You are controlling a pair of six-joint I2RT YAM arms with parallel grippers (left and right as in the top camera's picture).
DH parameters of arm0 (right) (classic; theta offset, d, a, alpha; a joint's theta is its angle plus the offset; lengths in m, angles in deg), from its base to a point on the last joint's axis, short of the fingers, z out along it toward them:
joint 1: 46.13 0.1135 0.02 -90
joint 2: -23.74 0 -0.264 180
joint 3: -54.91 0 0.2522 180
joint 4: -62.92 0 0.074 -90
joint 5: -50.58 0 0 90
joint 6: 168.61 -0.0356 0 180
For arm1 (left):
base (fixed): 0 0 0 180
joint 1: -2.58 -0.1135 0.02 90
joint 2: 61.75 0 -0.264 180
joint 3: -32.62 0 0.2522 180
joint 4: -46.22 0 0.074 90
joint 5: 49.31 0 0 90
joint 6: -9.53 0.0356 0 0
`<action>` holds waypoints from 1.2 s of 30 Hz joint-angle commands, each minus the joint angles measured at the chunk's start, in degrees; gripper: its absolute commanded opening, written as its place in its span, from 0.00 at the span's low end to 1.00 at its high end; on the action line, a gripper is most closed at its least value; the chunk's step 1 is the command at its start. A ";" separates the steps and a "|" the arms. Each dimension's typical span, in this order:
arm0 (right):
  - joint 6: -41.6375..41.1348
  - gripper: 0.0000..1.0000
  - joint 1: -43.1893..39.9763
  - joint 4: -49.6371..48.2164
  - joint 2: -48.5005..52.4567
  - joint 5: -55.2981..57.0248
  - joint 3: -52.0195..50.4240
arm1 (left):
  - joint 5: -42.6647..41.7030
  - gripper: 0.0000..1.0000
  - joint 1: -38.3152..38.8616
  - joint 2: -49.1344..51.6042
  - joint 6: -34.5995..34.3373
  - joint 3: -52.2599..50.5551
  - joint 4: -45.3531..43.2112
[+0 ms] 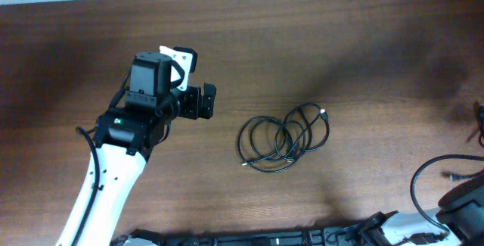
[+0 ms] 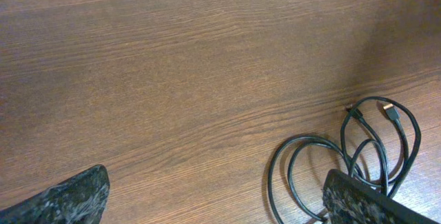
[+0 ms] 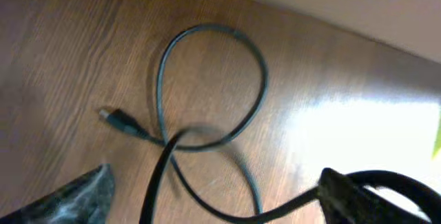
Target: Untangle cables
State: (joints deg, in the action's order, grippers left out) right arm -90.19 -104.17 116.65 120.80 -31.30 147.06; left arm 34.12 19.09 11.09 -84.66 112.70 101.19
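table (image 1: 340, 49): brown wood grain, we see it in all three views.
left arm (image 1: 113, 178): comes in from the near-left corner and reaches toward the table's middle.
right arm (image 1: 463, 204): sits low at the near-right corner; only part of it shows from overhead.
cables (image 1: 286, 136): thin black cords in a few overlapping loops, flat on the wood near the table's centre, slightly toward the right edge. No finger touches them.
left gripper (image 1: 198, 102): on the left-edge side of the cables, near but apart from them. Its fingers (image 2: 69, 200) are spread wide with nothing between them.
right gripper (image 3: 213, 182): fingers apart. A lone cord (image 3: 167, 139) runs through the gap; the view is blurred, so we cannot tell if it touches a finger.
lone cord: one loop crossing itself, by the right edge, well apart from the cables.
plugs: a silver-tipped plug (image 1: 324, 113) at the far-right side of the cables; a dark plug (image 3: 114, 118) ends the lone cord.
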 commanded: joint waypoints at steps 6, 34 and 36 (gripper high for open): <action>5.31 0.98 -1.29 3.32 0.15 -20.26 0.37 | 0.39 0.99 -0.17 -0.76 -0.72 0.52 0.04; 28.28 0.99 12.22 25.77 -4.07 -62.90 0.35 | 0.39 0.99 -0.17 -0.76 -0.72 0.52 0.04; 28.28 0.99 16.28 27.02 -4.07 -61.35 0.26 | 0.39 0.99 -0.17 -0.76 -0.72 0.52 0.04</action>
State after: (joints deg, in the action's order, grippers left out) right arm -63.26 -93.20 142.35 117.85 -92.28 147.06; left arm 34.12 19.09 11.09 -84.66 112.70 101.17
